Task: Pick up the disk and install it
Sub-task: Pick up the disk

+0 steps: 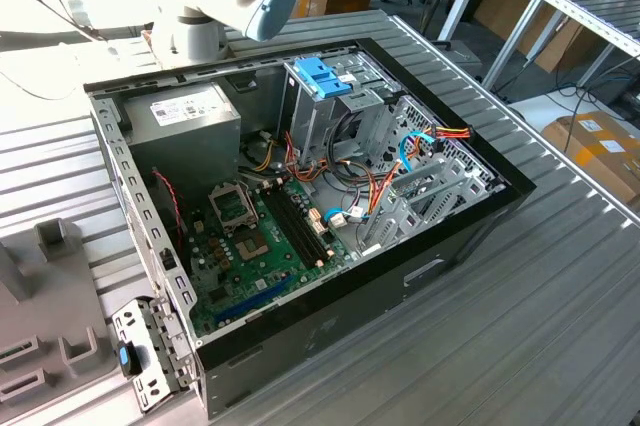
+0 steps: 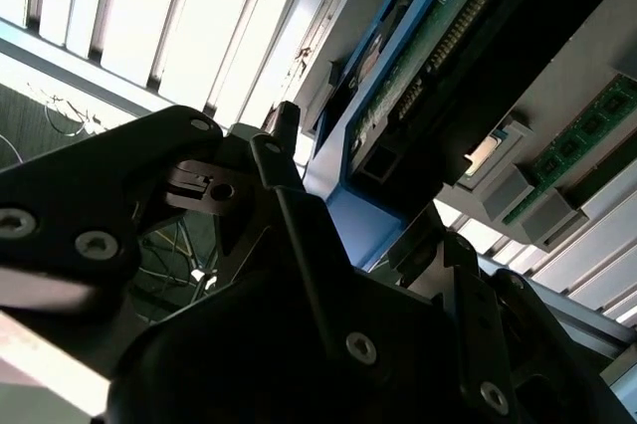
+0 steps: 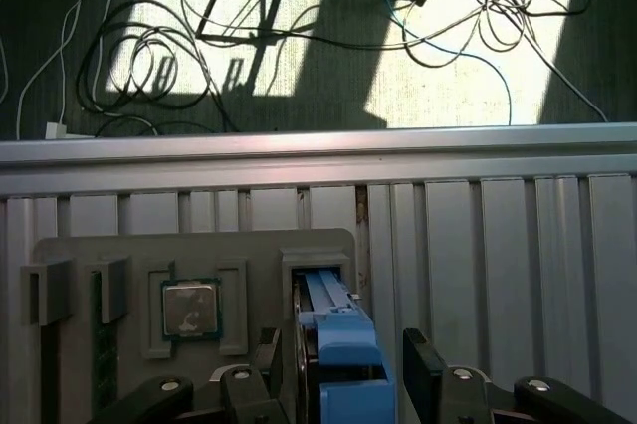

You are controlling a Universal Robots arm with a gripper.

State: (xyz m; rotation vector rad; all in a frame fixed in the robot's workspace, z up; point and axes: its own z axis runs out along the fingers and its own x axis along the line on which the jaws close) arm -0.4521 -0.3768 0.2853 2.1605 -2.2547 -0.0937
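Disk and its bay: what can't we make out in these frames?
- Disk near end: first wrist view, cut off by the picture edge, inside the open gripper.
- Disk's seated edge: same view, sunk in the tray slot.
- Part of the disk: second wrist view, behind the gripper's black body.
- Drive bay: exterior view, hidden under the blue handle and cables.

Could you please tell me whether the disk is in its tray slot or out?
In: the disk stands on edge in the grey tray's slot.
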